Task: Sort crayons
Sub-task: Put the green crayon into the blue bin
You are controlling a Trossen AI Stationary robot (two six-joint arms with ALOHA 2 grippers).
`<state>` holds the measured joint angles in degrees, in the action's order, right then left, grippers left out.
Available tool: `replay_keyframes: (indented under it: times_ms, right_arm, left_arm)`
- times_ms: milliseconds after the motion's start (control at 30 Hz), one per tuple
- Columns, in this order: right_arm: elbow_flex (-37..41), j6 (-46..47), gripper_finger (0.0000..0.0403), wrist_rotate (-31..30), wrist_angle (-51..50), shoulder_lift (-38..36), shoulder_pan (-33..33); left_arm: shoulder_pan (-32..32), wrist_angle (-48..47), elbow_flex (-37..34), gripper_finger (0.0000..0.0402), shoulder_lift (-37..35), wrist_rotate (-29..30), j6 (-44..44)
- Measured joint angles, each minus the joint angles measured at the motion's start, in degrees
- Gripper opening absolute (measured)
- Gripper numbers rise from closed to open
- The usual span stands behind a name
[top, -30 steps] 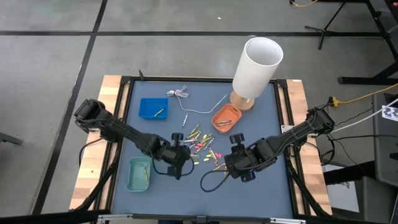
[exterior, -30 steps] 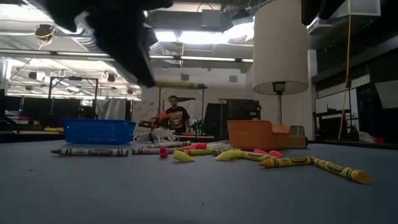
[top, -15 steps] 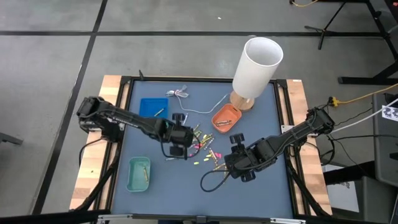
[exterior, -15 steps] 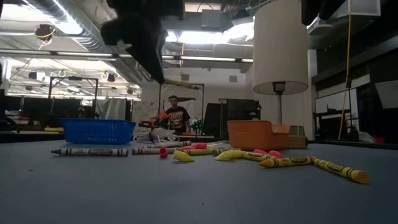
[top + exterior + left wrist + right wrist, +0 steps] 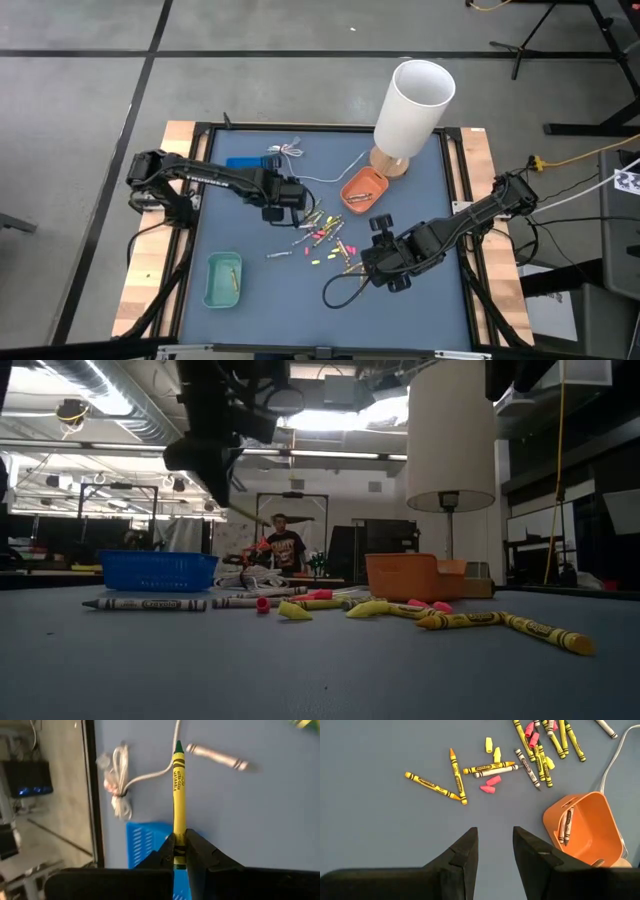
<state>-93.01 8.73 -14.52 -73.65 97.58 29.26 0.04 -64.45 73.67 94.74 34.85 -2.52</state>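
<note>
My left gripper (image 5: 179, 840) is shut on a yellow crayon with a green tip (image 5: 178, 790). It hangs over the table's far left part (image 5: 283, 200), next to the blue tray (image 5: 145, 840). Loose crayons (image 5: 325, 235) lie on the blue mat at mid-table, mostly yellow with some pink bits, also in the right wrist view (image 5: 535, 755). One grey crayon (image 5: 280, 254) lies apart. My right gripper (image 5: 495, 832) stands open above the mat (image 5: 372, 262), near side of the pile, with nothing between its fingers. My left gripper pinches the crayon's blunt back end (image 5: 179, 827) between its two fingers. The fingers slant down toward the right, and the crayon sticks straight out ahead along them. It is lifted clear of the mat, its green tip (image 5: 178, 746) leading.
An orange tray (image 5: 363, 188) holding two crayons (image 5: 565, 825) sits beside a tall white lamp (image 5: 412, 110). A green tray (image 5: 222, 280) with a crayon lies near left. A white cable (image 5: 120, 785) runs along the far side. Bare mat lies at the near edge.
My left gripper has swung from beside the green tray toward the table's far edge and the blue tray, rising a little and tipping downward, with the yellow crayon still pinched. The crayon now points down toward the right.
</note>
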Motion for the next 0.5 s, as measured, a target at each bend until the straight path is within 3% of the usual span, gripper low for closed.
replay_keyframes:
  times_ms: [300, 500]
  right_arm:
    - [0.2, 0.0, 0.0121, 0.0, -1.3, 0.0, 0.0]
    - [5.2, 0.0, 0.0121, 0.0, -0.1, 0.0, 0.0]
  left_arm:
    - [4.9, -5.8, -0.1, 0.0008, 0.0, 0.6, -3.4]
    - [9.0, -9.6, -3.6, 0.0008, -0.1, 3.2, -7.8]
